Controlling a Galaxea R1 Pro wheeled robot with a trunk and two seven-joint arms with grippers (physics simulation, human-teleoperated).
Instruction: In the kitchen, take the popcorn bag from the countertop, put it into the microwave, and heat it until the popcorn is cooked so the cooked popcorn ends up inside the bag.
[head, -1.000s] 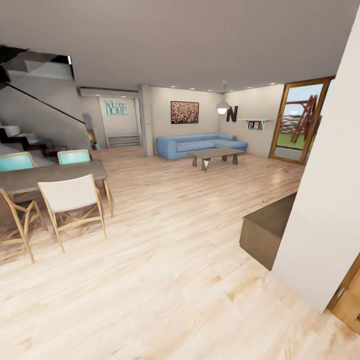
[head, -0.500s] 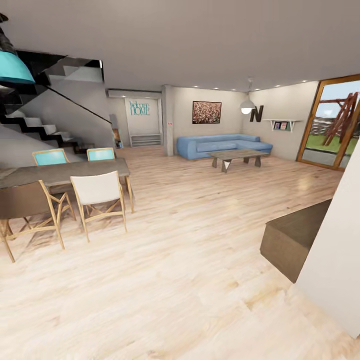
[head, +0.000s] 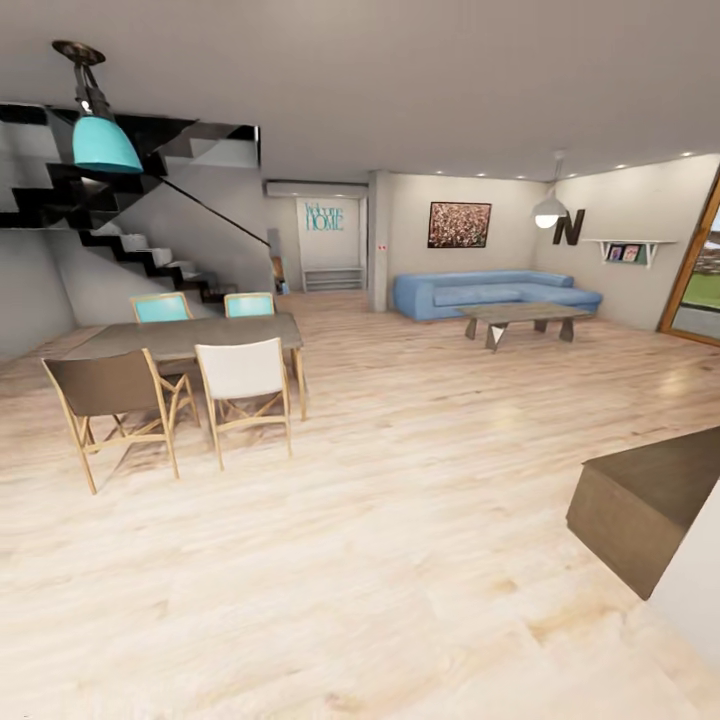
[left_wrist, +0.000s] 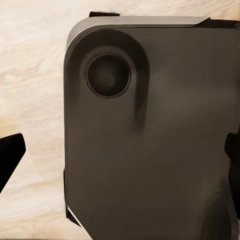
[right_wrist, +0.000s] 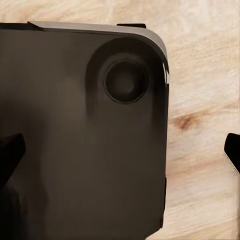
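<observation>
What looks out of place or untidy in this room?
Nothing stands out. The four chairs sit upright around the grey dining table, the blue corner sofa and low coffee table look orderly, and the pale wooden floor shows no spill.

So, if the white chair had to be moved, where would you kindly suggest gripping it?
Probably the top edge of the white chair backrest, coming from the camera's side: its back faces the head view, while the seat points toward the table.

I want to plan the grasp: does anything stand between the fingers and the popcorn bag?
Cannot tell. The head view gives a living room: dining table, sofa, wooden floor. Each wrist view looks down at the dark robot base over floor.
</observation>
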